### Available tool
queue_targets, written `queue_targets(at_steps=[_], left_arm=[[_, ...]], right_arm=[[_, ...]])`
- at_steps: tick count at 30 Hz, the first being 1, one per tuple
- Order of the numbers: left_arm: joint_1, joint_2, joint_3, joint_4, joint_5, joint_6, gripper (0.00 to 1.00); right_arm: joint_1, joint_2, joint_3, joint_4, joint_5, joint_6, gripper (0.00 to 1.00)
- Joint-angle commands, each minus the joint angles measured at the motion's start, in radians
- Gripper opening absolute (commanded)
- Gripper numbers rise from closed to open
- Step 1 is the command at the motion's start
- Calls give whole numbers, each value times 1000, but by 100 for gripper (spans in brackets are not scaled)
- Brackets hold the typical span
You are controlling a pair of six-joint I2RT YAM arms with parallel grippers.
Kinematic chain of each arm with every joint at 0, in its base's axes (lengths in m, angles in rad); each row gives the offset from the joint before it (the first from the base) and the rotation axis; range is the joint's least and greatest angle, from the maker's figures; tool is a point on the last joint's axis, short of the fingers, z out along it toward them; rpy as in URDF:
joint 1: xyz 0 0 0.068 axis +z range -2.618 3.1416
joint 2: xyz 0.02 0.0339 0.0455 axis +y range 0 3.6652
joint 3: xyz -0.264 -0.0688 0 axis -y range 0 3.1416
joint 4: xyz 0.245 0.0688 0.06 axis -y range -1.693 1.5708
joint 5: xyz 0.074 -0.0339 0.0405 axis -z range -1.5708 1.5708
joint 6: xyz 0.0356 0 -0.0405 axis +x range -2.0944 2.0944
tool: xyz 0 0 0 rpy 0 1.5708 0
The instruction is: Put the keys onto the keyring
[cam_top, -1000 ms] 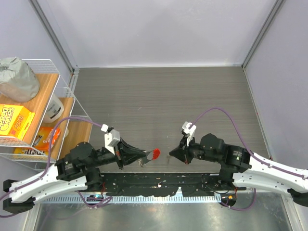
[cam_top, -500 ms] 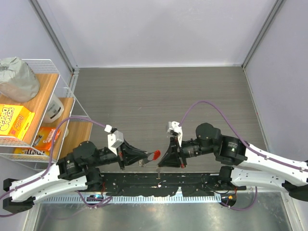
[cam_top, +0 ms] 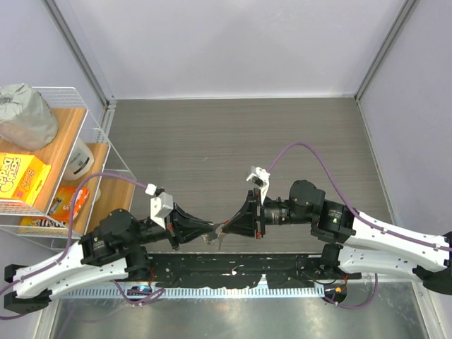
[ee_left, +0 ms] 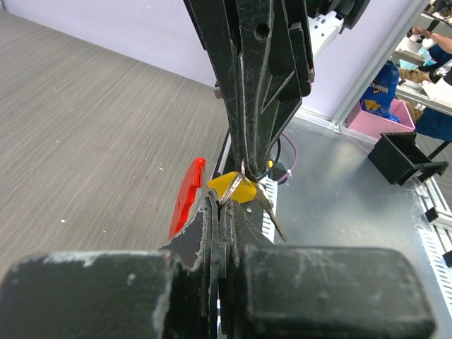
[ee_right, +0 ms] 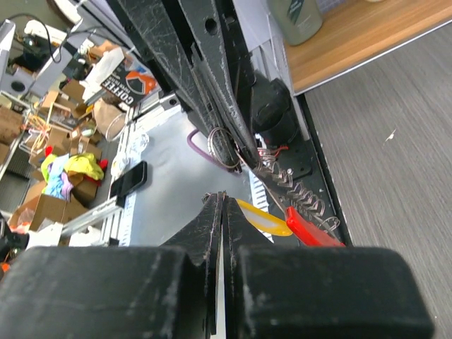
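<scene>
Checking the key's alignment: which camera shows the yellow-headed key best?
The left wrist view: the key shows its yellow head and metal blade close up. The right wrist view shows only part of the yellow head; in the top view it is too small to make out.

Two robot arms (cam_top: pixel 106 244) (cam_top: pixel 346 226), one yellow key (ee_left: pixel 230 188), one keyring (ee_left: pixel 186 199), one wire shelf (cam_top: pixel 65 88)
</scene>
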Motion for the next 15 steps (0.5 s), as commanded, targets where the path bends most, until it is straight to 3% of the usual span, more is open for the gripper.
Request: queue_targets(at_steps=[1,15], left_arm=[[1,-15,1,91,-51,-5,0],[-1,6,-1,113,-78,-10,0]], right_arm=[[5,-7,-24,162,72,52,6],[5,17,-45,236,132,74,5]])
